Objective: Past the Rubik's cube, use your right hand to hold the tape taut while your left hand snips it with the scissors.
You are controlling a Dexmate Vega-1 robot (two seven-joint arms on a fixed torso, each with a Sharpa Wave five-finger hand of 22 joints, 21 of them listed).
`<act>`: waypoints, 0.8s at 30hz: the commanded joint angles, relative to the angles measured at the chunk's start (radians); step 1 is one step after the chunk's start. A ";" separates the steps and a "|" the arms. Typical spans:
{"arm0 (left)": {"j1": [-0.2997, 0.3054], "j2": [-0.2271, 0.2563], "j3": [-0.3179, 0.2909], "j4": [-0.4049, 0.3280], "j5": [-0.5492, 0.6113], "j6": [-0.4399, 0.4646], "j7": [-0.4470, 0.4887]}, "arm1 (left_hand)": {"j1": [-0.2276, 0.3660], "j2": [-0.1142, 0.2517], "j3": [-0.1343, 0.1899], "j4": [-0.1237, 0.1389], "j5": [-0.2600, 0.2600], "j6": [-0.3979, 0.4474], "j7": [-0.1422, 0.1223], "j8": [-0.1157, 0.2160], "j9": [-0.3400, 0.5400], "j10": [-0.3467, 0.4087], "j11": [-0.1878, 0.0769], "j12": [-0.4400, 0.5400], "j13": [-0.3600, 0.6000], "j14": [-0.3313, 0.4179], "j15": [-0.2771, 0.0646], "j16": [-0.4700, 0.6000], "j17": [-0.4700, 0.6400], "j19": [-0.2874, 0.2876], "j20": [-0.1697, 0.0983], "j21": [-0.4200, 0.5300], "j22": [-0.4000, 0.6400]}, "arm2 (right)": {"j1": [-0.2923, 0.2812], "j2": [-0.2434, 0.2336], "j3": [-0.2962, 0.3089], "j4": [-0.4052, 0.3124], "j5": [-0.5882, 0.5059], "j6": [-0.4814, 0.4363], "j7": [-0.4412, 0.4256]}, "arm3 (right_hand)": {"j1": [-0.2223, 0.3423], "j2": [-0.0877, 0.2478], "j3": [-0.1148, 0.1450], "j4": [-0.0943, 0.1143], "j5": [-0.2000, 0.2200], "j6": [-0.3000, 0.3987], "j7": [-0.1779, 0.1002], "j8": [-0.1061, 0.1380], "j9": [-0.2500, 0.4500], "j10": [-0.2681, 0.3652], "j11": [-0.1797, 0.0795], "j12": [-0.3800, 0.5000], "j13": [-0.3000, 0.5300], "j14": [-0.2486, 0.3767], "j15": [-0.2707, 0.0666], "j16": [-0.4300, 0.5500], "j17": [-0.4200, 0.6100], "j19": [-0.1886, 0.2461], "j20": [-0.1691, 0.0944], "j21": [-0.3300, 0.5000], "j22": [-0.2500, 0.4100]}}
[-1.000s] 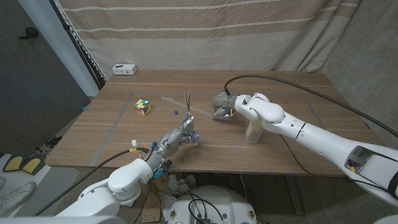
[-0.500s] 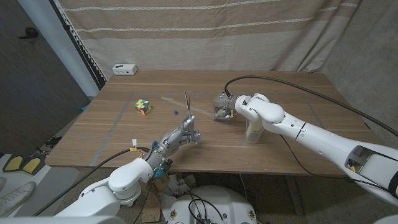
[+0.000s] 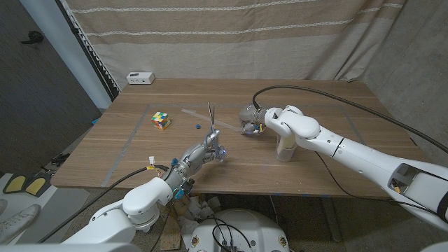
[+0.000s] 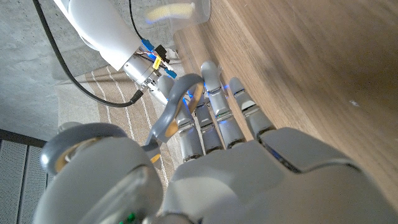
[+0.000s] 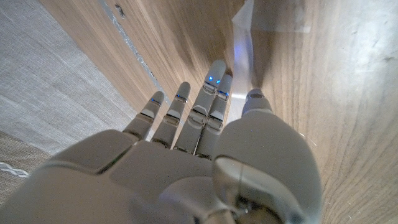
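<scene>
Mid-table — no shift over last second | left hand (image 3: 208, 145) grips scissors (image 3: 211, 120), blades up | right hand (image 3: 249, 120) open around tape (image 5: 244, 37) | uncut.

From my station, the Rubik's cube (image 3: 162, 120) sits on the table (image 3: 329, 168) toward its left. The tape (image 3: 198, 115) runs from behind the cube rightward to the right hand (image 3: 249, 120). The left hand (image 3: 207, 148) is nearer me, its scissors (image 3: 211, 117) reaching toward the tape between cube and right hand.
</scene>
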 commanded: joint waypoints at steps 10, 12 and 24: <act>0.000 -0.005 0.003 0.010 -0.001 -0.005 0.002 | 0.006 0.009 0.001 0.006 0.004 0.004 0.000 0.000 0.000 0.042 -0.041 0.700 0.135 -0.004 -0.073 0.006 0.002 0.008 -0.002 -0.003 0.005 | -0.004 -0.001 -0.003 0.022 0.032 0.045 -0.054 | 0.062 -0.002 0.013 -0.039 0.021 0.028 -0.011 0.041 0.043 0.011 -0.037 0.047 0.053 0.018 -0.169 0.006 0.009 -0.003 -0.017 0.005 0.005; 0.000 -0.006 0.003 0.011 -0.003 -0.007 0.000 | 0.006 0.009 0.001 0.006 0.004 0.003 0.000 0.000 0.001 0.043 -0.041 0.700 0.135 -0.003 -0.072 0.006 0.002 0.008 -0.002 -0.003 0.005 | -0.006 -0.004 -0.001 0.023 0.037 0.053 -0.072 | 0.070 -0.002 0.015 -0.044 0.024 0.033 -0.015 0.048 0.050 0.014 -0.039 0.056 0.062 0.020 -0.170 0.008 0.011 -0.006 -0.017 0.004 0.006; -0.001 -0.011 0.007 0.016 -0.002 -0.012 -0.001 | 0.006 0.011 0.001 0.008 0.006 0.003 0.001 0.001 0.000 0.043 -0.040 0.700 0.135 -0.004 -0.071 0.005 -0.002 0.008 -0.002 -0.004 0.005 | -0.007 -0.010 0.012 0.022 0.074 0.085 -0.095 | 0.146 0.020 0.050 -0.065 0.041 0.063 -0.014 0.114 0.124 0.023 -0.048 0.130 0.150 0.047 -0.176 0.032 0.038 -0.010 -0.020 0.007 0.009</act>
